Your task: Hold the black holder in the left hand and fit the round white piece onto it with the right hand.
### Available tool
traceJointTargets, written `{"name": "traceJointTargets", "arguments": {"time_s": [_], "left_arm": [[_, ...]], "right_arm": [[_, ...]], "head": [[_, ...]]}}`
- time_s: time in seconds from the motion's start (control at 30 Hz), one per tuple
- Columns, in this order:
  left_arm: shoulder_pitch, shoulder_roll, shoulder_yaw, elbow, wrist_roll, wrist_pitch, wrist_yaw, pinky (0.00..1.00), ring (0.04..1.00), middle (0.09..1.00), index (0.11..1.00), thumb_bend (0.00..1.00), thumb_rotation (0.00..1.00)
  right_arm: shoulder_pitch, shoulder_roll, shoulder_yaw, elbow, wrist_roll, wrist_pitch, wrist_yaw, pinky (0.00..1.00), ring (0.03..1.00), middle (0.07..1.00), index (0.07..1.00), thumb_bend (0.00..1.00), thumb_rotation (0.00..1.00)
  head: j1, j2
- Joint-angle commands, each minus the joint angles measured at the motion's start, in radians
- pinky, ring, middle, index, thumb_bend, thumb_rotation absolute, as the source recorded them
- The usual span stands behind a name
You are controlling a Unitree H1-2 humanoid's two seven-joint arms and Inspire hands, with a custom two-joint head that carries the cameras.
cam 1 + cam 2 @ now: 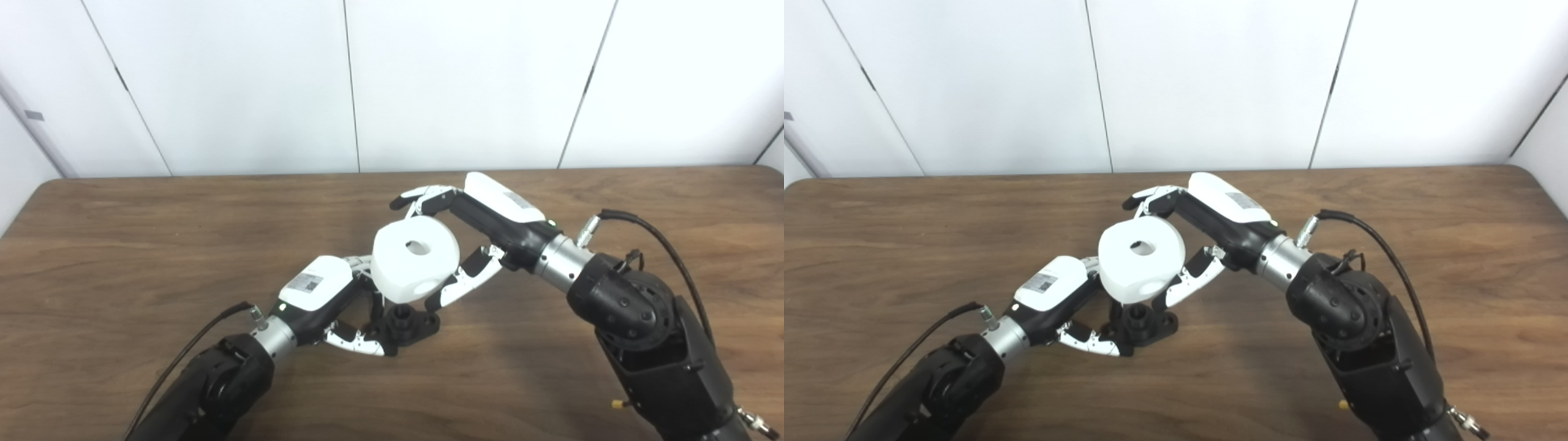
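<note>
Now we grip holder (409, 323) in left hand (318, 293) at table centre; right hand (484, 229) clasps white piece (415, 261) at its 12 o'clock. Risk: tilted piece misses post, jams.

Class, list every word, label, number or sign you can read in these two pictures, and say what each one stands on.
No text can be read.
Sticker on the back of the left hand: grey with a small dark code square, print too small to read.
Grey patch on the back of the right hand: blurred, nothing legible.
Round white piece, black holder and table: no markings visible.
</note>
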Motion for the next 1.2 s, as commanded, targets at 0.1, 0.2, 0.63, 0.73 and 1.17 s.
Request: {"name": "traceJointTargets", "arguments": {"time_s": [0.1,0.2,0.63,0.73,1.17], "left_arm": [[0.01,0.0,-0.03,0.016,0.038,0.019,-0.059,0.88,0.903,0.84,0.483,0.52,0.06],[0.011,-0.001,-0.028,0.015,0.037,0.019,-0.059,0.88,0.904,0.84,0.483,0.52,0.06],[0.012,0.001,-0.026,0.005,0.034,0.026,-0.069,0.88,0.91,0.843,0.483,0.52,0.06],[0.012,0.002,-0.025,0.005,0.033,0.022,-0.065,0.87,0.903,0.839,0.483,0.52,0.06],[0.013,0.004,-0.03,0.001,0.041,0.025,-0.07,0.87,0.905,0.844,0.483,0.52,0.06]], "right_arm": [[-0.035,-0.014,-0.004,-0.019,0.002,-0.026,-0.012,0.7,0.84,0.813,0.481,0.52,0.13],[-0.031,-0.018,0.003,-0.006,-0.01,-0.035,-0.016,0.69,0.831,0.81,0.481,0.52,0.13],[-0.011,-0.009,0.042,0.174,-0.044,-0.147,-0.074,0.71,0.825,0.796,0.48,0.52,0.13],[-0.012,-0.003,0.046,0.196,-0.046,-0.163,-0.085,0.7,0.823,0.793,0.48,0.52,0.13],[-0.008,0.021,0.073,0.235,-0.067,-0.197,-0.108,0.68,0.823,0.792,0.48,0.52,0.13]], "head": [[0.001,0.005],[0.002,0.008],[0.008,0.016],[0.01,0.019],[0.006,0.024]]}}
